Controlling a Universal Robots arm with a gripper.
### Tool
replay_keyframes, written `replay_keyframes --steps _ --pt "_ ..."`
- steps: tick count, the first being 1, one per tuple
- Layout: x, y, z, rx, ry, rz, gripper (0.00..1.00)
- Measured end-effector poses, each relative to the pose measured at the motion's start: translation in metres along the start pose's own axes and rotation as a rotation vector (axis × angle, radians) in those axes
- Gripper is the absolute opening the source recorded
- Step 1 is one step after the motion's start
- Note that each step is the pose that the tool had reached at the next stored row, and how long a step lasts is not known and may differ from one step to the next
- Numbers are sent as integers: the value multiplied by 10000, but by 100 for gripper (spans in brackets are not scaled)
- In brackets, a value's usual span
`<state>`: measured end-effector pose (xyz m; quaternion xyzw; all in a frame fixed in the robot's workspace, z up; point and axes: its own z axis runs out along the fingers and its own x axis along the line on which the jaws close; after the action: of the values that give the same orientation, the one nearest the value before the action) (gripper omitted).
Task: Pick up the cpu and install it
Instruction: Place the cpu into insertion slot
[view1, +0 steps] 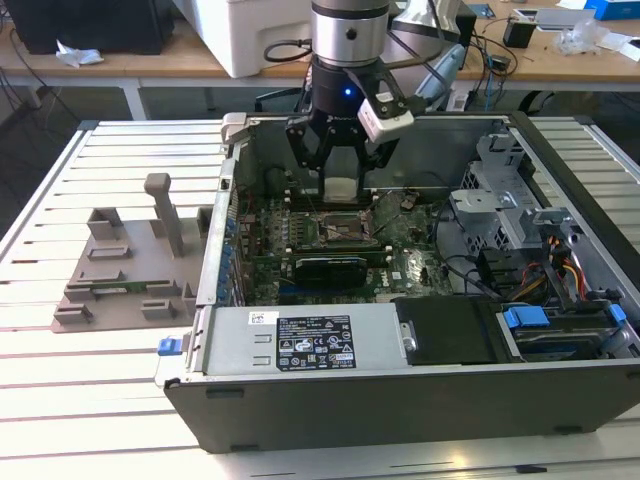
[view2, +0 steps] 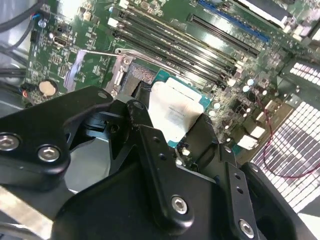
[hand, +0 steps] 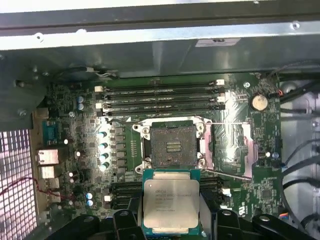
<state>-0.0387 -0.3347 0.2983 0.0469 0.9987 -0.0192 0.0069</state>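
Note:
My gripper hangs inside the open computer case, shut on the cpu. The cpu is a flat square chip with a silvery top and a thin green edge, held level by two opposite edges between the black fingers. In the first wrist view it sits just short of the black-framed socket, which lies open with its contact field bare and its metal load plate swung aside. The second wrist view shows the cpu hovering over the motherboard, apart from it.
Memory slots run along both sides of the socket. A black card, the power supply, a drive cage and cables crowd the case. Grey fixture blocks stand on the slatted table at the exterior view's left.

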Motion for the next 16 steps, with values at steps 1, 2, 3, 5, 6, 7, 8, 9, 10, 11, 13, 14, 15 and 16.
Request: replay_keyframes --steps 1,2,3,5,6,7,8,9,10,11,13,14,15,16 --pt "0 0 0 4 10 268 54" --pt "0 0 0 8 17 468 54" --pt "-1 0 0 12 26 708 54" --pt "-1 0 0 23 53 1424 54" --pt "-1 0 0 25 57 1524 54" --pt "-1 0 0 26 60 1612 54" --pt "-1 0 0 29 69 1850 54" --pt "-1 0 0 32 74 1961 54" --pt "-1 0 0 33 78 2088 54" --pt "-1 0 0 36 84 2231 54" --pt "-1 0 0 40 95 2522 54" --pt "-1 0 0 43 100 2652 54" --pt "-1 0 0 44 104 2767 54" --pt "-1 0 0 45 108 2876 54"
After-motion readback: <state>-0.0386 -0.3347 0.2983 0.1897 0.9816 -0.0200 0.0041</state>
